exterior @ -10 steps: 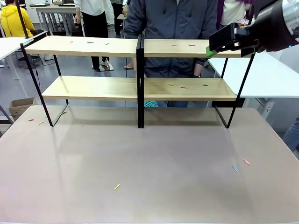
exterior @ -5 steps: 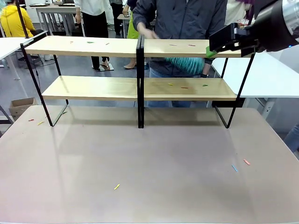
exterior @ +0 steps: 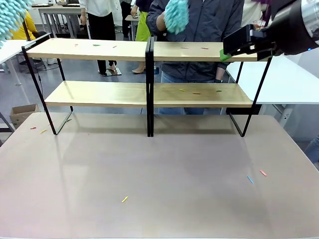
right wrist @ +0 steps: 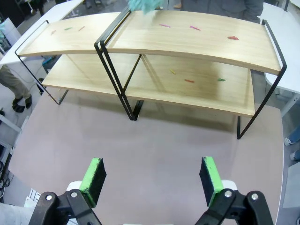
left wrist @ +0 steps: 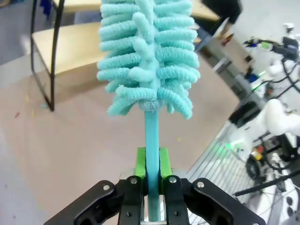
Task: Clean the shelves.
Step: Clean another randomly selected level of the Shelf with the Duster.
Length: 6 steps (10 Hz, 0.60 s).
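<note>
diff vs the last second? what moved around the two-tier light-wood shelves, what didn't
The person's fluffy teal duster rose from below the lower board to above the upper board of the two-tier light-wood shelves. A second teal duster entered at the front view's top left, probably the one the left gripper clamps by its handle. Unchanged: the open right gripper in its place, the shelves, the coloured scraps on the boards.

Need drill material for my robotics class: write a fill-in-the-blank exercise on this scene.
1. The left gripper is ____ on the handle of a teal duster.
2. The right gripper is ____, its green pads far apart.
3. The shelves have ____ tiers of light-wood boards.
4. A person's hand holds a second duster above the ____ board.
Missing words: shut; open; two; upper.
</note>
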Each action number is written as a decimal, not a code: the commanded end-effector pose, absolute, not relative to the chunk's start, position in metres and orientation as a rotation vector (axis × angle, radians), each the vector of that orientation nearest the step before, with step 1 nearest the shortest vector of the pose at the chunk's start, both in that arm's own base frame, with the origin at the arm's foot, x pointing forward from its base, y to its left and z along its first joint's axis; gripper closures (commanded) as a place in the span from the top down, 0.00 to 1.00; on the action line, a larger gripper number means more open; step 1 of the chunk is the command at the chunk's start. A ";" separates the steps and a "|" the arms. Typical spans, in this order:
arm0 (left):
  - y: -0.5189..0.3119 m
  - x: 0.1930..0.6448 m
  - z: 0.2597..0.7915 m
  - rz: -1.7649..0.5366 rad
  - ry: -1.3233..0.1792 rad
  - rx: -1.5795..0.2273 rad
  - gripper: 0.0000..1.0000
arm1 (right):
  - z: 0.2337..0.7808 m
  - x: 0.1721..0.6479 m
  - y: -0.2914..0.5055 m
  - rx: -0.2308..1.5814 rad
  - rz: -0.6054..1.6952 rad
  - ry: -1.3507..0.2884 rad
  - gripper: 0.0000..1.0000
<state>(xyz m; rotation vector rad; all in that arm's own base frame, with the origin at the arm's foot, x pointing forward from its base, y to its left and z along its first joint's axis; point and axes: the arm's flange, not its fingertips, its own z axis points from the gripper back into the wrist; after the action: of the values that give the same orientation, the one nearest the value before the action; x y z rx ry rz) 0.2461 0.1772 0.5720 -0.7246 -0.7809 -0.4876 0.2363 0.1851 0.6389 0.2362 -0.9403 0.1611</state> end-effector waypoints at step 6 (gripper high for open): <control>0.056 0.260 0.685 -0.386 -0.573 -0.444 0.13 | 0.638 0.237 0.185 0.239 0.160 -0.941 1.00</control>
<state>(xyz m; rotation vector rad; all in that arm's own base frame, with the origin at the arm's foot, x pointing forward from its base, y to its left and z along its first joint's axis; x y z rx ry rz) 0.2873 0.0425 0.7007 -0.4405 -0.5324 -0.3478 0.2365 0.1853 0.6388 0.2361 -0.9397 0.1613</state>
